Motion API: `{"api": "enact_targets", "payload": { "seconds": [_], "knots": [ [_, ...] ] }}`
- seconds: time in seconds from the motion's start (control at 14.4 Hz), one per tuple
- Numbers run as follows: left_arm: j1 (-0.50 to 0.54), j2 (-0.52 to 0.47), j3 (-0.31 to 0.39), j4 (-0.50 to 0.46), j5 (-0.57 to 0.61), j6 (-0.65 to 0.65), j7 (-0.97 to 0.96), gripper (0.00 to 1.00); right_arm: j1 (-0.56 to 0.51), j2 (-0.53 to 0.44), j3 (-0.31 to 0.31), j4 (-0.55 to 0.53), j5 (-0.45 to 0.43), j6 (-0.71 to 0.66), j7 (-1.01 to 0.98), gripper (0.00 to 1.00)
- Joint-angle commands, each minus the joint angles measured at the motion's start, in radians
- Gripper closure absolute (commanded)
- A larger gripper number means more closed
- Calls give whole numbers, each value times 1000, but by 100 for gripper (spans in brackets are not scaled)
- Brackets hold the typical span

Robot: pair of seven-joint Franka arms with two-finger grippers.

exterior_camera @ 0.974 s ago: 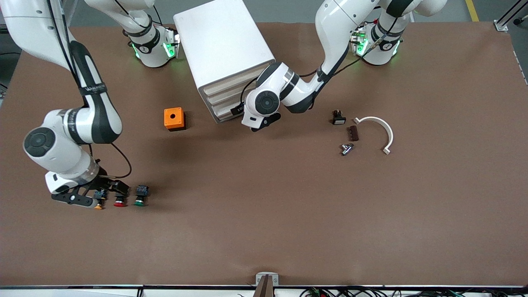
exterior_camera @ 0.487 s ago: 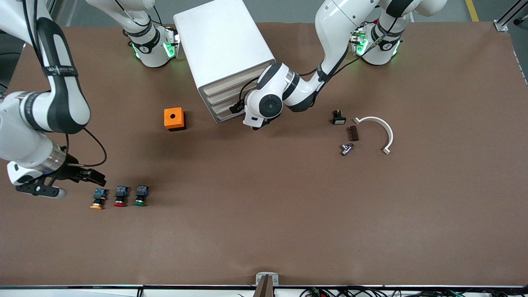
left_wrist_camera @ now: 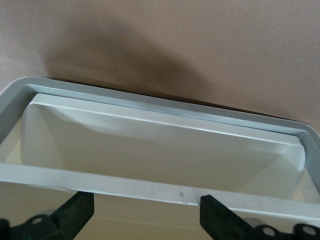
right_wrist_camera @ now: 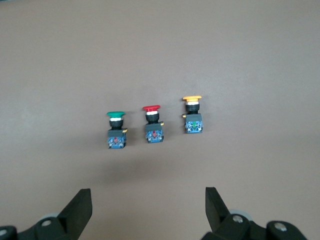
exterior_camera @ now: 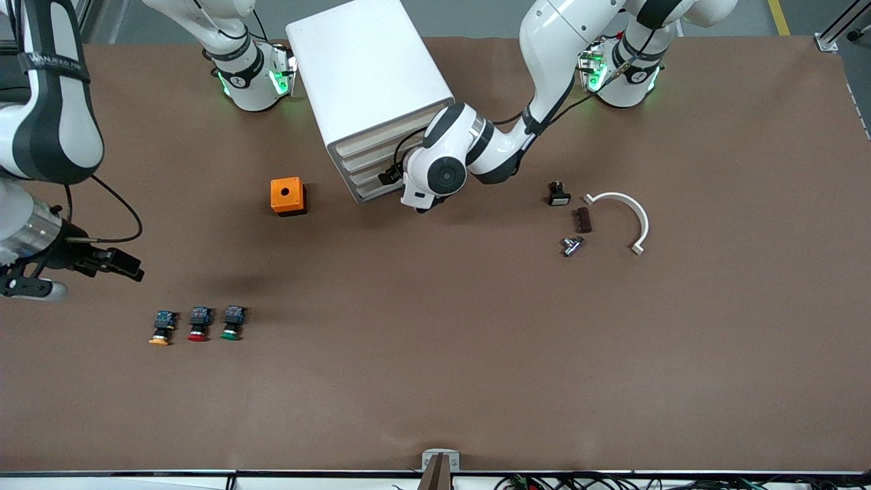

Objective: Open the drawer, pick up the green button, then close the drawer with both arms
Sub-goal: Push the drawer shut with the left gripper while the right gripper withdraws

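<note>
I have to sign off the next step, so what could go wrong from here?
1. The green-capped button lies close beside the red-capped button and the yellow-orange-capped one; the open right gripper, up over the table near them, might grab or knock the wrong one.
2. The left gripper is open at the cabinet's drawer fronts, four alike, so it might catch the wrong drawer or slip off.

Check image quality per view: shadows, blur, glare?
Front view: sharp, soft arm shadows near the orange box. Left wrist view: the drawer fills the frame, slightly soft, a dark shadow on the table above it. Right wrist view: three buttons crisp, green button clear, no glare.
</note>
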Motion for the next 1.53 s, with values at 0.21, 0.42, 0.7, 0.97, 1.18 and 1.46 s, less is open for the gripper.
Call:
{"api": "enact_targets", "payload": {
  "seconds": [0.21,0.42,0.7,0.97,1.18,1.46],
  "knots": [
    [77,-33,-8,69,-14,-123,34,0,-2,-107,23,18,19,-120,3,0],
    [137,-42,-5,127,-1,-129,47,0,17,-144,23,18,10,-157,41,0],
    [236,-108,4,144,112,-129,70,0,19,-164,23,69,8,-270,46,0],
    [368,-157,3,144,247,-129,64,0,21,-183,27,139,8,-384,80,0],
    [474,-231,3,144,292,-216,185,0,21,-222,29,132,8,-384,81,0],
    [656,-364,4,140,307,-497,536,0,22,-265,30,101,8,-372,92,0]
  ]
}}
